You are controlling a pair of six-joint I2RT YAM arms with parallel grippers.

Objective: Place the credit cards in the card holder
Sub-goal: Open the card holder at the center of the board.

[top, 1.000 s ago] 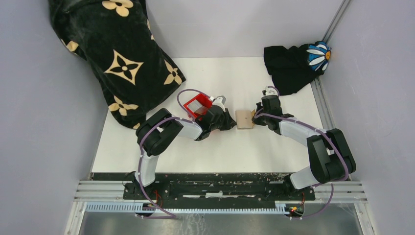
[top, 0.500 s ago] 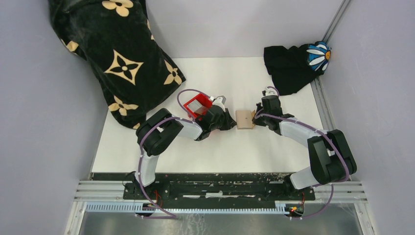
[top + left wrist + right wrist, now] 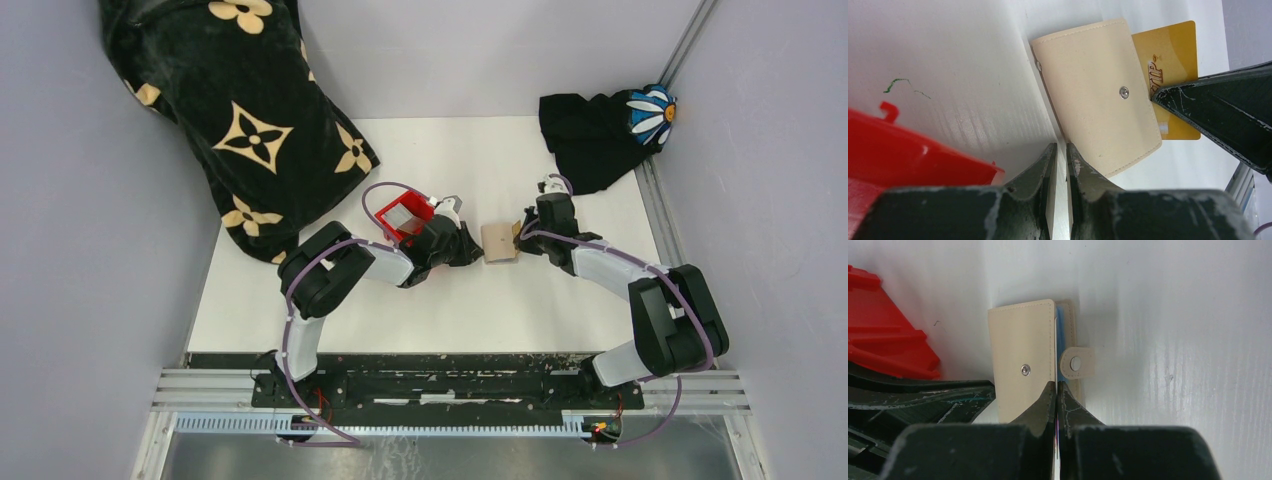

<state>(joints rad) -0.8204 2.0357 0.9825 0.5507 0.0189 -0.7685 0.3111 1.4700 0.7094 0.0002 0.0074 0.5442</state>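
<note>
Two hands flank the tan snap-tab leather card holder (image 3: 1093,85) mid-counter (image 3: 450,160): left hand (image 3: 1060,147) apparently pinching its left edge, right hand (image 3: 1057,385) clamped on a gold credit card (image 3: 1170,55) sticking out of its right side.

We count one tan card holder (image 3: 499,243), one gold card (image 3: 1168,60), one blue card (image 3: 1060,337), one red bin (image 3: 403,217), two black cloths, a flower-patterned cloth (image 3: 230,110) and a daisy-patched cloth (image 3: 600,135), and two grippers, left gripper (image 3: 478,250) and right gripper (image 3: 520,238).

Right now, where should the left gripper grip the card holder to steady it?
The card holder, probably by the plain edge facing the left gripper, approached from that side: the gold card and snap tab occupy the opposite, open edge, at the right gripper.
</note>
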